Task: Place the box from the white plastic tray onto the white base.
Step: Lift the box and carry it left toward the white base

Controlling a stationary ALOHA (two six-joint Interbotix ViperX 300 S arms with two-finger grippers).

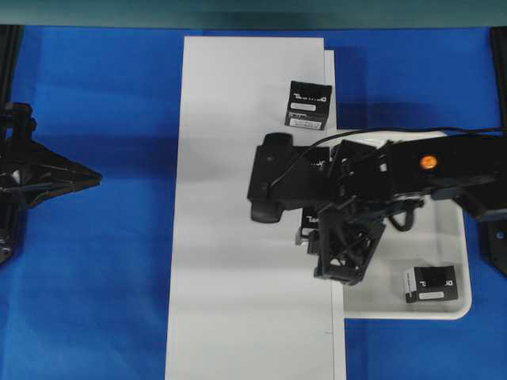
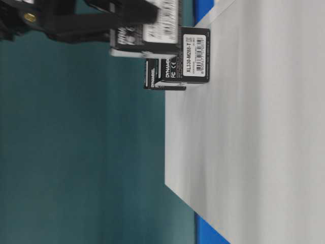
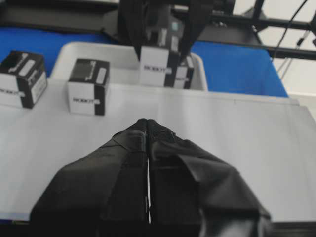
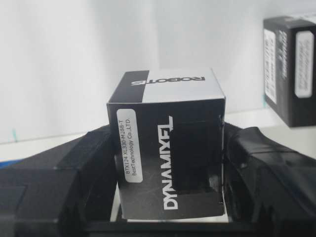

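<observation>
We have the box (image 4: 168, 148) clamped between the right gripper's (image 4: 170, 173) two black fingers (image 4: 261, 173), jaws part-way open and pressed on its sides, DYNAMIXEL lettering facing the wrist camera. From overhead, the right gripper (image 1: 317, 226) reaches in from the right and hangs over the right edge of the base (image 1: 238, 237), just where it meets the tray (image 1: 451, 305). The held box (image 1: 310, 215) peeks out beneath the arm there. It is held clear of the surface.

A second box (image 1: 307, 104) sits at the far right of the base, and a third (image 1: 429, 283) rests in the near part of the tray.

Over on the left, the left gripper (image 1: 93, 180) hovers above the blue table (image 1: 95, 277), well apart from the base. Our left wrist view shows its fingers (image 3: 128, 148) pressed together, holding nothing.
</observation>
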